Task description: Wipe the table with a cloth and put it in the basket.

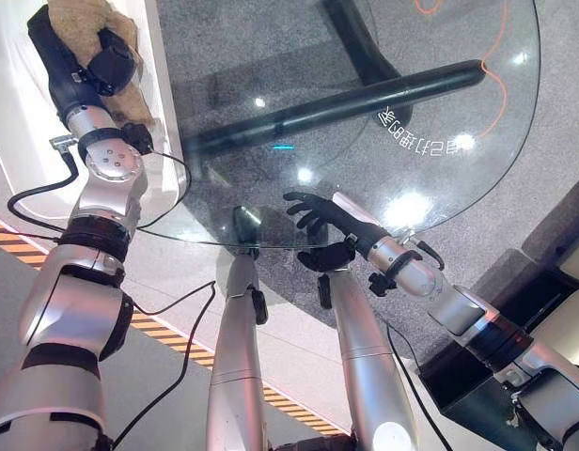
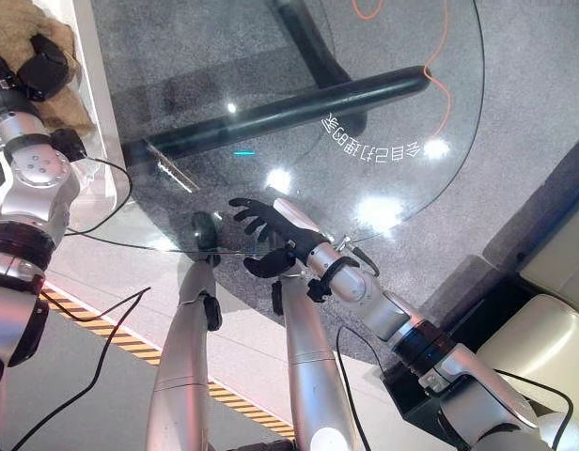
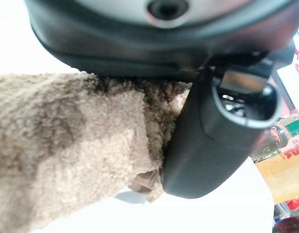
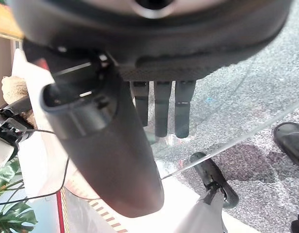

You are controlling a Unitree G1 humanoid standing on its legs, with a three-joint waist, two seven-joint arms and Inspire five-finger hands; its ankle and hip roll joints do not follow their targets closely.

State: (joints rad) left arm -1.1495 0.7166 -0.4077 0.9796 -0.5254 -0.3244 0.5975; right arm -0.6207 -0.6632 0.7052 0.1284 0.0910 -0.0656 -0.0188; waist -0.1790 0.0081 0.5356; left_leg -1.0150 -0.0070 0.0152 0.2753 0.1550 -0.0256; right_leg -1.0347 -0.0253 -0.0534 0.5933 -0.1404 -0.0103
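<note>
A tan fluffy cloth (image 1: 87, 17) is bunched in my left hand (image 1: 78, 66) at the far left, over a white surface (image 1: 17, 122) beside the round glass table (image 1: 430, 103). In the left wrist view the cloth (image 3: 67, 145) lies pressed under the palm, with the thumb (image 3: 212, 141) against it. My right hand (image 1: 322, 221) is open, fingers (image 4: 161, 109) straight, and hovers over the table's near edge. Its wrist view also shows the cloth (image 4: 13, 87) far off.
A black bar of the table's base (image 1: 336, 103) shows through the glass, and an orange cable (image 1: 501, 85) lies on the grey floor. Yellow-black striped tape (image 1: 167, 334) runs along the floor. Drink bottles (image 3: 285, 145) stand past the white surface. A dark box (image 1: 468, 395) sits lower right.
</note>
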